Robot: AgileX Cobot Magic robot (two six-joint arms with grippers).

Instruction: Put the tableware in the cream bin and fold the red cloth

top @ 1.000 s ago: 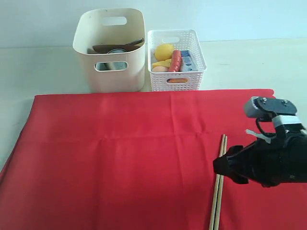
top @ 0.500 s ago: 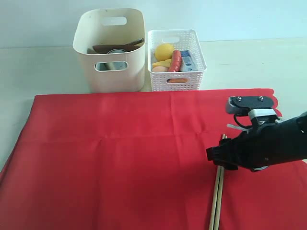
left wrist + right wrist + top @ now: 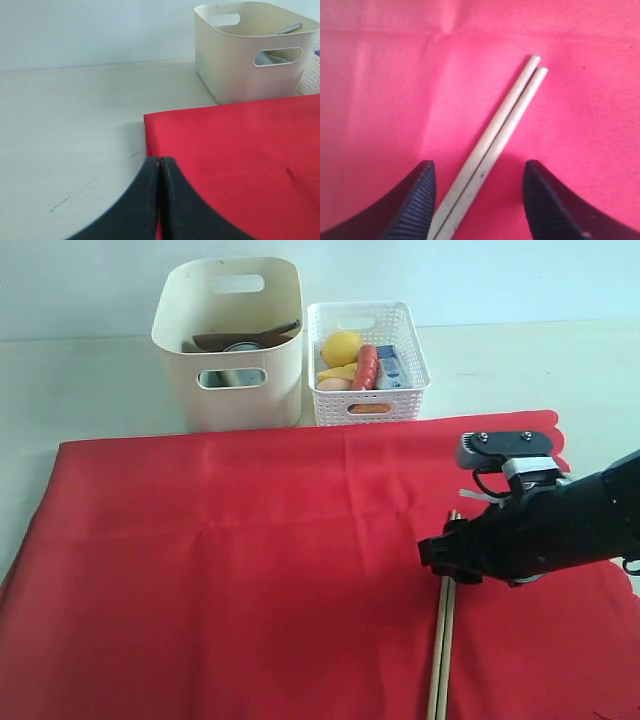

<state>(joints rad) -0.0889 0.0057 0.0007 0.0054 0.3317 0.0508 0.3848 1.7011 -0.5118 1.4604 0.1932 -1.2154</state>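
I am holding my right pincer (image 3: 478, 166) wide open over the chopsticks (image 3: 515, 107), near the right edge of the red cloth (image 3: 250, 570), maybe not touching yet, aiming to pinch both sticks together.

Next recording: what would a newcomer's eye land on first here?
The big red cloth fills the foreground, with the right end effector open astride the chopsticks lying on it. Behind it stand the cream bin and a white basket of food.
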